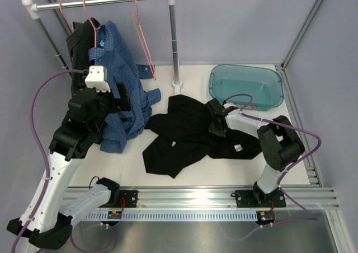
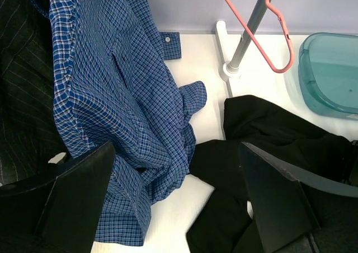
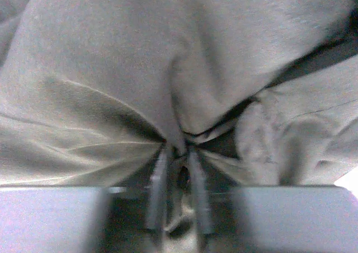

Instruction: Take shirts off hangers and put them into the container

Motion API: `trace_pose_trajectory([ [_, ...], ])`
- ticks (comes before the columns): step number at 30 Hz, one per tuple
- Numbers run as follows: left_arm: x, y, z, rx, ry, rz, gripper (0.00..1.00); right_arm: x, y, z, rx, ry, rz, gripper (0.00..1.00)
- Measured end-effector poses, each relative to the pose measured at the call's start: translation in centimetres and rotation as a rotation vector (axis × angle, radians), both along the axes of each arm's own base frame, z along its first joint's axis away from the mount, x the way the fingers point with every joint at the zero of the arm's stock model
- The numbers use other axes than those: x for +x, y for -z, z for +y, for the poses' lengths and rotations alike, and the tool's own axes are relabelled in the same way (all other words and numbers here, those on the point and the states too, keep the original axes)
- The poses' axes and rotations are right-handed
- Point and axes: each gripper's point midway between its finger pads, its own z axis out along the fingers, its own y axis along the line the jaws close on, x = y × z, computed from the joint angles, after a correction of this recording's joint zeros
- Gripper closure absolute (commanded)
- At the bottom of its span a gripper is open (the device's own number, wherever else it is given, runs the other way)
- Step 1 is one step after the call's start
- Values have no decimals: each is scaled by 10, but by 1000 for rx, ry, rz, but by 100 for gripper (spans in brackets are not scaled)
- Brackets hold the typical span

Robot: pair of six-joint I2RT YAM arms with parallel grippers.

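Observation:
A black shirt lies crumpled on the table's middle. My right gripper presses down on its right part. In the right wrist view this gripper is shut, pinching a fold of the cloth. A blue checked shirt hangs from a pink hanger and trails onto the table. My left gripper hovers open beside its lower folds, nothing between the fingers. A dark shirt hangs at far left. One bare hanger dangles from the rail. The teal container stands at the back right.
The white-and-silver rail spans the back left, its right post standing on a foot between the shirts and the container. Walls close the back and both sides. The arms' mounting rail runs along the near edge.

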Motion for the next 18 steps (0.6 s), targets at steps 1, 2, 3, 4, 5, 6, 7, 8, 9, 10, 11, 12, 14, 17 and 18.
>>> trace_pose_trajectory([
  [1,0,0,0,3,1,0,1,1,0,1,7,8,-7,91],
  [2,0,0,0,6,2,-1,1,3,0,2,13,17,-14,95],
  [3,0,0,0,8,3,-2,1,4,0,2,17,21,-20,100],
  [4,0,0,0,11,4,-3,1,4,-1,2,19,24,-22,100],
  [5,0,0,1,14,4,-4,1,4,-2,2,21,26,-26,100],
  [6,0,-1,1,17,5,-4,1,5,-2,2,22,26,-31,100],
  [7,0,-1,1,21,6,-5,1,3,-3,1,22,25,-34,100],
  [8,0,-1,1,24,6,-6,1,2,-6,0,23,21,-40,100],
  [9,0,-1,2,28,5,-6,1,2,-11,0,25,16,-48,100],
  [10,0,-1,2,32,5,-7,1,1,-18,-1,28,9,-60,100],
  [11,0,-1,2,36,6,-9,1,1,-28,-2,35,2,-80,100],
  [12,0,-2,2,38,7,-10,1,1,-41,-2,45,-7,-105,100],
  [14,0,-5,3,42,8,-17,1,3,-74,-3,69,-32,-176,100],
  [17,-1,-12,3,38,8,-31,1,9,-136,-3,108,-69,-304,100],
  [18,-1,-13,3,37,8,-35,1,12,-157,-2,118,-79,-346,100],
])
